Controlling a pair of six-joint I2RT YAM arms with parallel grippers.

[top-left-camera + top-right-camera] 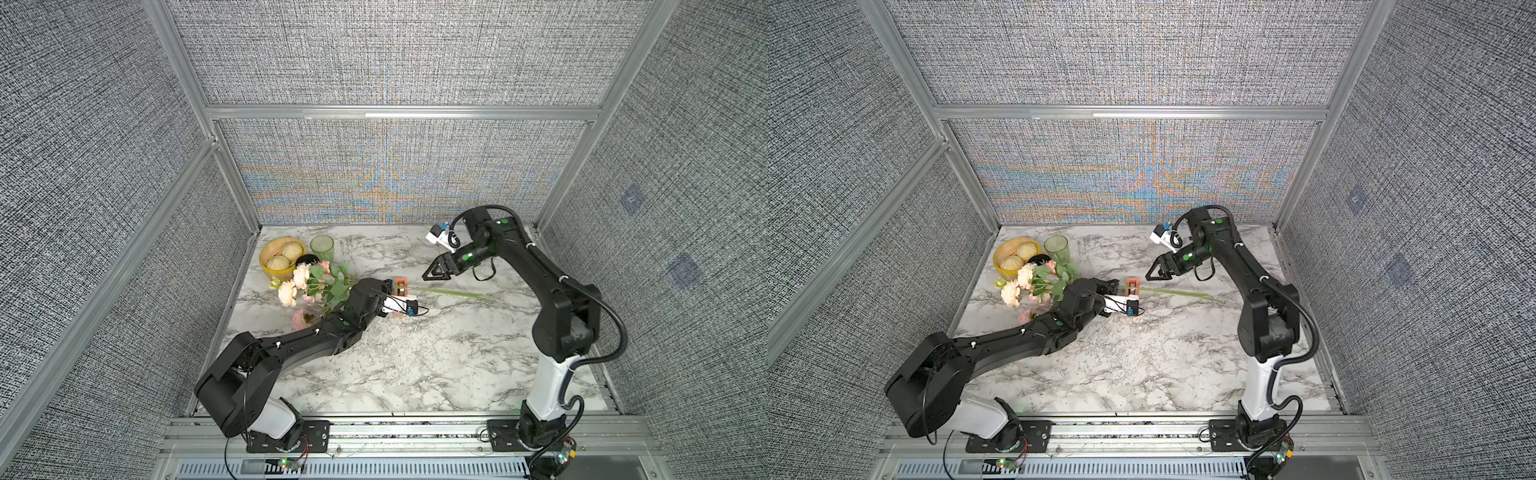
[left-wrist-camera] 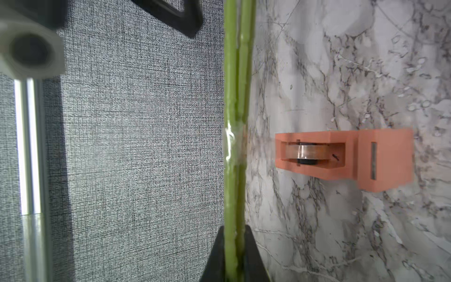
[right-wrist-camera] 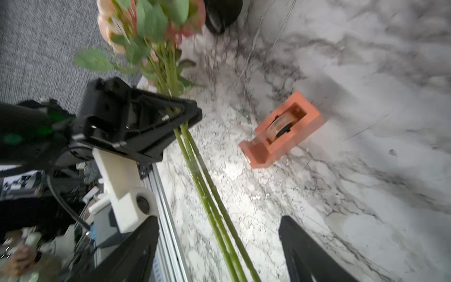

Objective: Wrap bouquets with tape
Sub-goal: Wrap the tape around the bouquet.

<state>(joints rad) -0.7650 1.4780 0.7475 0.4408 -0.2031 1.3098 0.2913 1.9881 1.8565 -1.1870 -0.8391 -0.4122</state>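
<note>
Left end effector (image 2: 234, 230), seemingly taped bouquets (image 2: 235, 97)

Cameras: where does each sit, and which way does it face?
Both top views: high in front, looking down at the table; left arm and right arm show.
Left wrist: along the bouquet stems, past the tape; shut left tool shows.
Right wrist: down at stems; open right tool shows.
Shared: both wrists see the tape.
</note>
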